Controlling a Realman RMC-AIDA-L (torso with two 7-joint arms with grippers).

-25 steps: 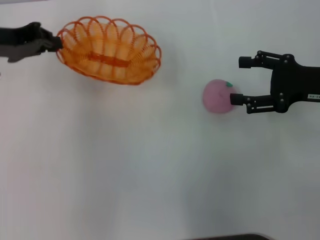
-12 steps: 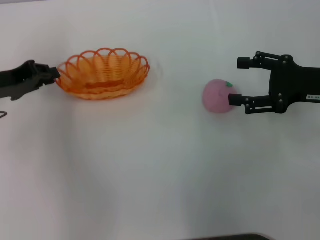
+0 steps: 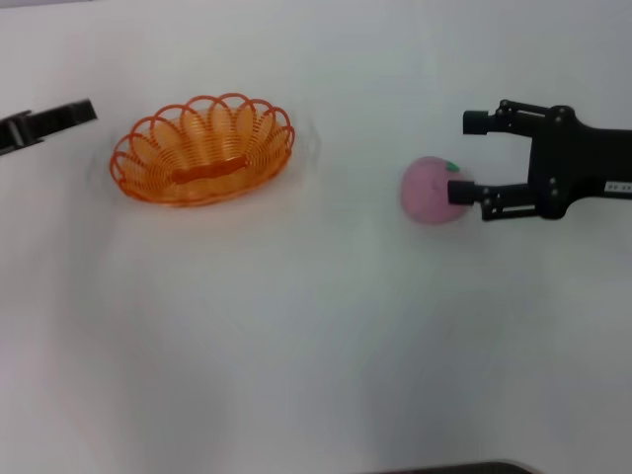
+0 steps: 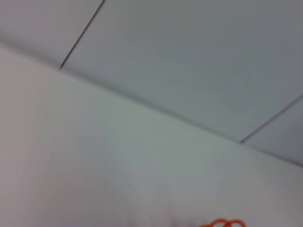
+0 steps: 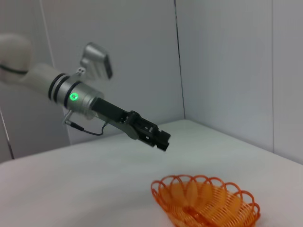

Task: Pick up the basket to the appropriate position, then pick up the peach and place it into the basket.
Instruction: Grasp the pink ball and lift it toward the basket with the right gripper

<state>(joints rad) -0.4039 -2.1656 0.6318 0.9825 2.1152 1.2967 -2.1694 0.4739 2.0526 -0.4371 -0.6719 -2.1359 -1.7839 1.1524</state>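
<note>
Basket released, peach grab comes next.

Your left gripper (image 3: 74,114) has let go and pulled back to 9 o'clock, its fingers half open and empty, so the basket (image 3: 202,150) now sits flat on the white table (image 3: 296,346), placed. Your right gripper (image 3: 472,158) stays spread wide at 3 o'clock, its lower finger hovering over the peach (image 3: 430,191), nothing gripped yet. Plain grey wall panels (image 5: 222,61) surround the table.

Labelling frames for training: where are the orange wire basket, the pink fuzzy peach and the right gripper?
orange wire basket (image 3: 202,174): head view, solid base strip.
pink fuzzy peach (image 3: 427,192): head view, rounded side.
right gripper (image 3: 465,158): head view, between fingertips.
</note>
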